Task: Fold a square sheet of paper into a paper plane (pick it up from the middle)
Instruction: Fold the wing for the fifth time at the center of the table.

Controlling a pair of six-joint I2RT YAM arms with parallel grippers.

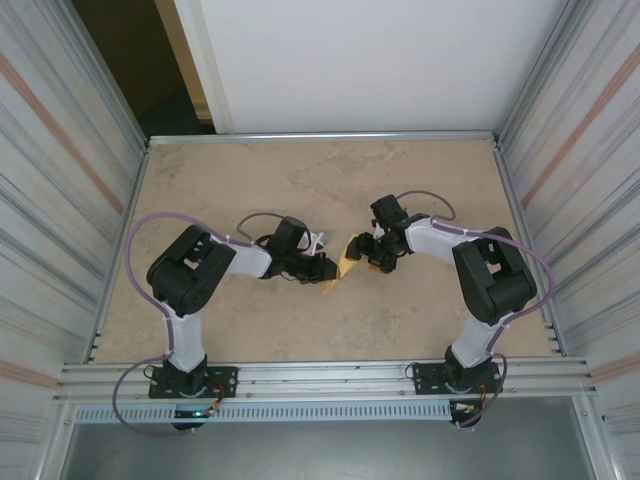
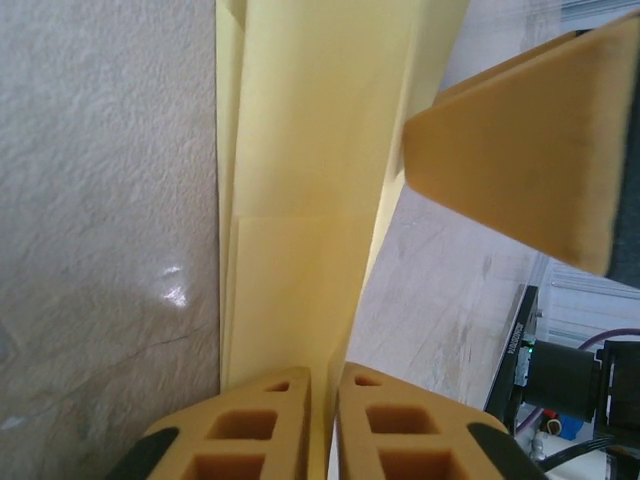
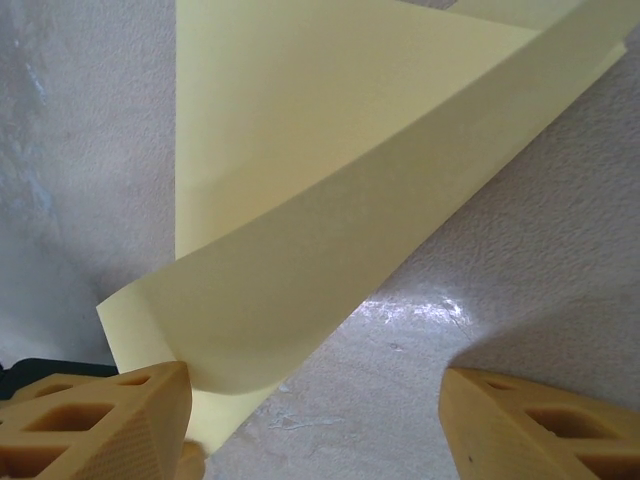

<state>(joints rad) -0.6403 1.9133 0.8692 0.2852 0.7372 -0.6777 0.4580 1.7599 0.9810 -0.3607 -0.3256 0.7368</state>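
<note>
The pale-yellow paper plane [image 1: 345,268] lies folded into a narrow pointed shape at the middle of the table, between the two grippers. In the left wrist view its long layered folds [image 2: 300,150] run away from my left gripper [image 2: 322,400], whose jaws are nearly together with an upright edge of the paper between them. My right gripper [image 3: 320,430] stands open over the table, and a raised curved flap of the paper [image 3: 330,220] rests against its left finger [image 3: 100,420]. The right finger [image 3: 540,425] is apart from the paper. One tan finger of the right gripper [image 2: 530,150] hangs above the fold in the left wrist view.
The beige tabletop [image 1: 320,180] is walled by ribbed metal panels on the left [image 1: 60,200] and right [image 1: 590,180]. An aluminium rail [image 1: 330,375] carrying both arm bases runs along the near edge. Purple cables loop from each arm.
</note>
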